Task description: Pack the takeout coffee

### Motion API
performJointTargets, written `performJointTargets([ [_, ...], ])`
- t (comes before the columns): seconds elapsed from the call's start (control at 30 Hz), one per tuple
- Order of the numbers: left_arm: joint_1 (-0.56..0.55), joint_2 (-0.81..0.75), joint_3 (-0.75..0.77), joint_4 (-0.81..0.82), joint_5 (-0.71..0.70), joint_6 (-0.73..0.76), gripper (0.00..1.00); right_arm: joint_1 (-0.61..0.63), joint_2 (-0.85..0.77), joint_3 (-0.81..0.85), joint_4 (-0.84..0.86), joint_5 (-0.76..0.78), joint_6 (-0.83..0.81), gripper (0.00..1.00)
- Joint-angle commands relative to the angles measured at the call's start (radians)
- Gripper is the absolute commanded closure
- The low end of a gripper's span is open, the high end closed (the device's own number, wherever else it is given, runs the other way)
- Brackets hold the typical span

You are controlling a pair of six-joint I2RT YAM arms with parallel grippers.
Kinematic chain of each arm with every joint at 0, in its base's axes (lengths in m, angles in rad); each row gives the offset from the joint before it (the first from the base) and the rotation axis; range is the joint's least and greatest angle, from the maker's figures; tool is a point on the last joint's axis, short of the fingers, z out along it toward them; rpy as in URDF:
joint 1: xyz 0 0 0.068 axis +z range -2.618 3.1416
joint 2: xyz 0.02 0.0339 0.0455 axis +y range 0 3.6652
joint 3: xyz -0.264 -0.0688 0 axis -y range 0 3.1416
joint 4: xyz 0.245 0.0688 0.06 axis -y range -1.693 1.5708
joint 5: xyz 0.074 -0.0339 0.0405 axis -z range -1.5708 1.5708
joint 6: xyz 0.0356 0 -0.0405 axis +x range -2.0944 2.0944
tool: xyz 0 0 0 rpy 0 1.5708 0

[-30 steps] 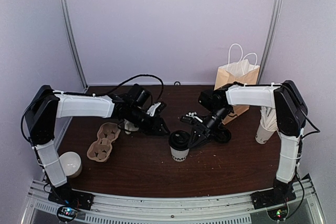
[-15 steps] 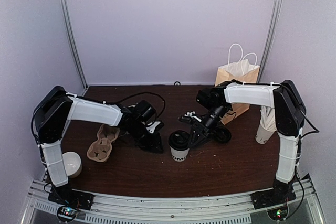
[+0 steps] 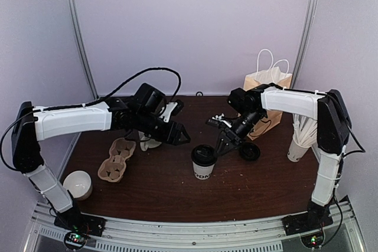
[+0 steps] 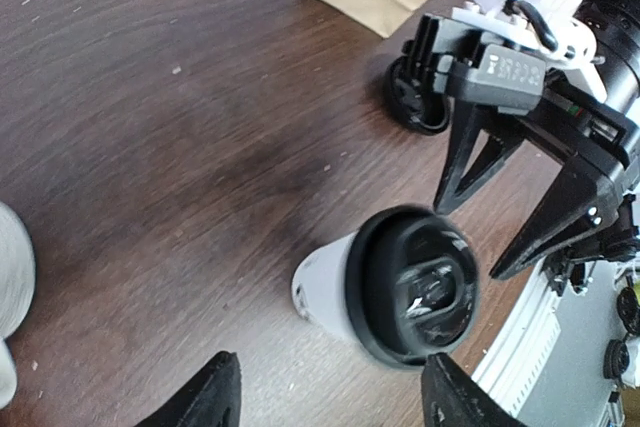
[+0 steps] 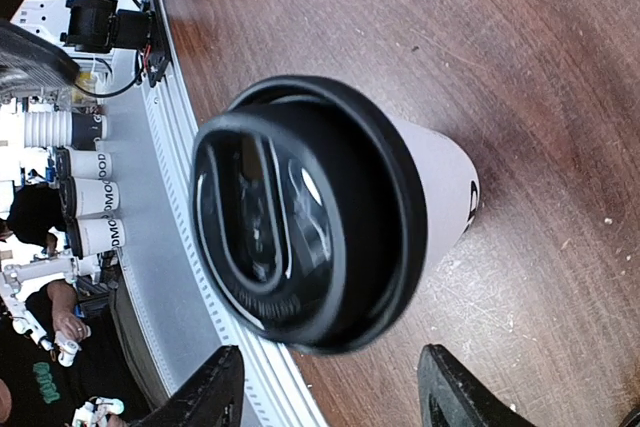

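The takeout coffee [image 3: 202, 162] stands upright on the dark wooden table, a white paper cup with dark letters and a black lid. My left gripper [image 3: 182, 136] hangs just left of it and slightly above, open, with nothing between its fingers. In the left wrist view the cup [image 4: 330, 292] lies ahead of the open left gripper [image 4: 330, 409]. My right gripper [image 3: 223, 146] hovers to the cup's upper right, also open and empty. The right wrist view has the cup's lid [image 5: 290, 217] large, just above the open right gripper [image 5: 330, 394].
A brown paper bag [image 3: 269, 92] with white handles stands at the back right. A loose black lid [image 3: 249, 151] lies right of the cup. A cardboard cup carrier [image 3: 117, 159] and a cream mug [image 3: 77, 184] sit left. A cup of straws [image 3: 301, 137] stands far right.
Both grippers have opened wider. The left gripper has risen and drawn back from the table beside the cup. The right gripper has lifted a little away from the cup.
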Motion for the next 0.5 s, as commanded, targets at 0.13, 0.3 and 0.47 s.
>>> performJointTargets([
  [0.13, -0.027, 0.104, 0.06, 0.112, 0.107, 0.058, 0.31, 0.001, -0.041, 0.007, 0.014, 0.014, -0.022, 0.38],
  [0.3, -0.049, 0.16, 0.096, 0.109, 0.133, 0.072, 0.31, -0.004, -0.039, -0.016, 0.033, 0.034, 0.001, 0.46],
  [0.47, -0.05, 0.195, 0.105, 0.101, 0.129, 0.058, 0.35, -0.006, -0.006, -0.011, 0.04, 0.017, 0.013, 0.51],
])
